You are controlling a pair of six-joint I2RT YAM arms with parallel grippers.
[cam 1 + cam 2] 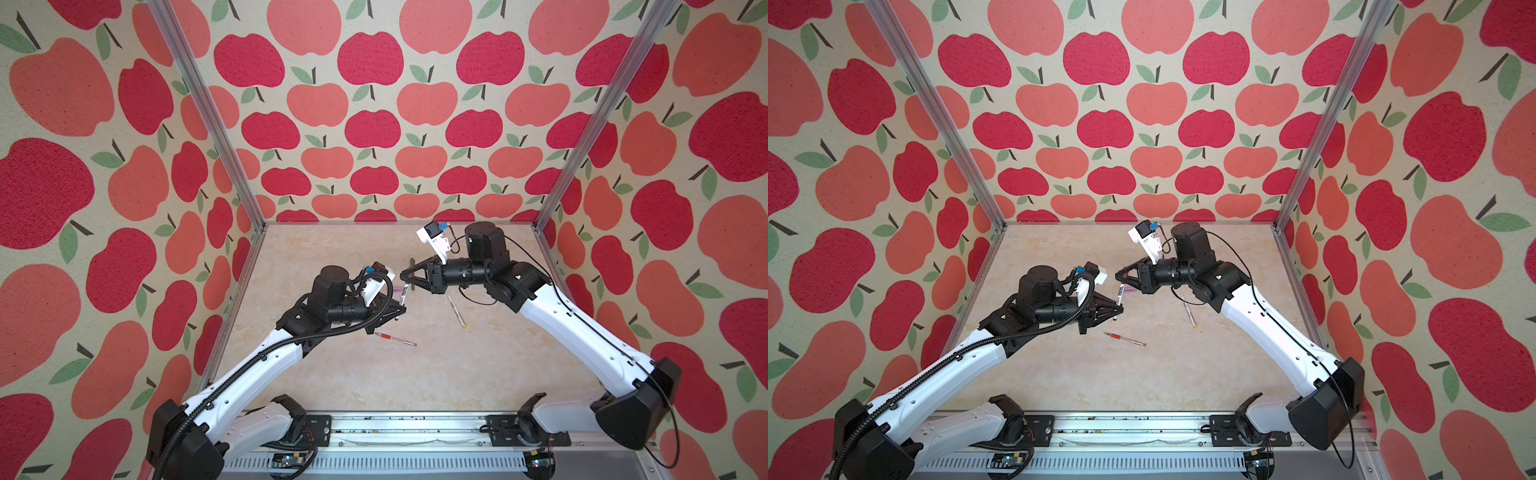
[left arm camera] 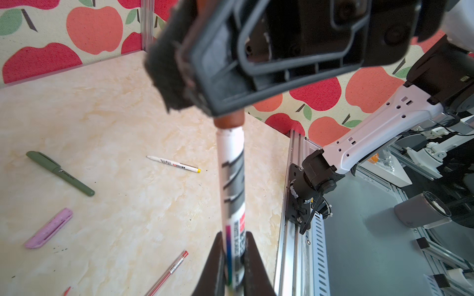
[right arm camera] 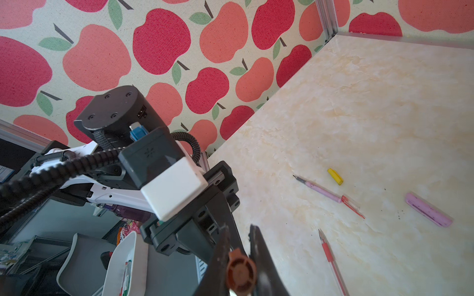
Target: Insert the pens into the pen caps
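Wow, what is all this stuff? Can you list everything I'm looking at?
white-and-brown pen: 1, white, held in the air
brown cap: 1, brown, at that pen's far end
dark green pen: 1, green, on the table, seemingly capped
white-and-yellow pen: 1, white, on the table
red pen: 1, red, on the table
pink pen: 1, pink, on the table
red cap: 1, clear red, at the pink pen's rear
yellow cap: 1, yellow, near the pink pen
lilac cap: 1, lilac, on the table
table: 1, cream marbled
walls: apple-patterned, three sides
left gripper: black, gripping the white-and-brown pen
right gripper: black, gripping the brown cap
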